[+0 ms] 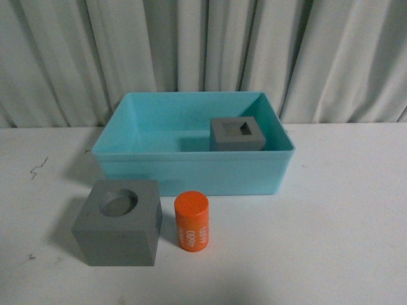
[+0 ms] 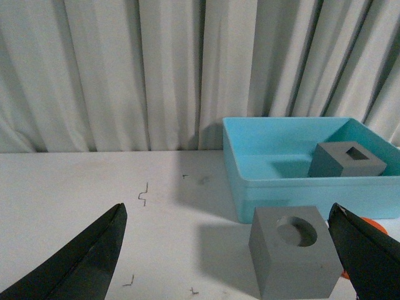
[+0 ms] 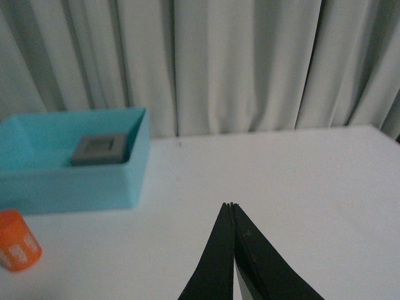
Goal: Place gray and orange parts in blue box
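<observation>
The light blue box point(image 1: 191, 170) stands at the back middle of the white table, and a gray cube with a square recess point(image 1: 237, 134) sits inside it at the right. In front of the box rest a gray cube with a round recess point(image 1: 118, 221) and an upright orange cylinder point(image 1: 192, 222) with white digits. Neither arm shows in the front view. My left gripper point(image 2: 228, 215) is open, well above the table, and in its view the round-recess cube point(image 2: 291, 259) shows between its fingers, close to one. My right gripper point(image 3: 232, 204) is shut and holds nothing, off to the right of the box point(image 3: 69, 184) and cylinder point(image 3: 17, 248).
A pleated pale curtain point(image 1: 203, 51) hangs right behind the table. Small dark marks point(image 1: 39, 166) dot the tabletop at the left. Bare white table point(image 1: 343, 216) stretches to the right of the box.
</observation>
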Robot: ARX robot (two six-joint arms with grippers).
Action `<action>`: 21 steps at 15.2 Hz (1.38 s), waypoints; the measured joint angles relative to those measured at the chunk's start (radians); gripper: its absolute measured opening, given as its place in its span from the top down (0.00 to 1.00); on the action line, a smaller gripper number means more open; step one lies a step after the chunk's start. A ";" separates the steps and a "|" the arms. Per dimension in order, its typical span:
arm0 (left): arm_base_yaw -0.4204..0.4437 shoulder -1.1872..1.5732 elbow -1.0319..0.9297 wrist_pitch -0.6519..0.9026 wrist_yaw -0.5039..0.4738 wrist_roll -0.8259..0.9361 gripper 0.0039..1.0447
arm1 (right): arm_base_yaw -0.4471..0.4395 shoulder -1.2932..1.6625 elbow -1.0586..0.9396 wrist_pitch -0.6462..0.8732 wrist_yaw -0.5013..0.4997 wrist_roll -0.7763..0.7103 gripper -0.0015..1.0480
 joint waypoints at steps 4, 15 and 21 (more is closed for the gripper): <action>0.000 0.000 0.000 0.000 0.000 0.000 0.06 | 0.000 -0.053 0.000 -0.007 0.001 0.000 0.98; -0.055 0.451 0.265 -0.471 -0.111 -0.238 0.06 | 0.000 -0.053 0.000 -0.006 0.000 -0.002 0.06; -0.275 1.082 0.447 -0.106 -0.212 -0.349 0.06 | 0.000 -0.053 0.000 -0.008 0.000 -0.002 0.06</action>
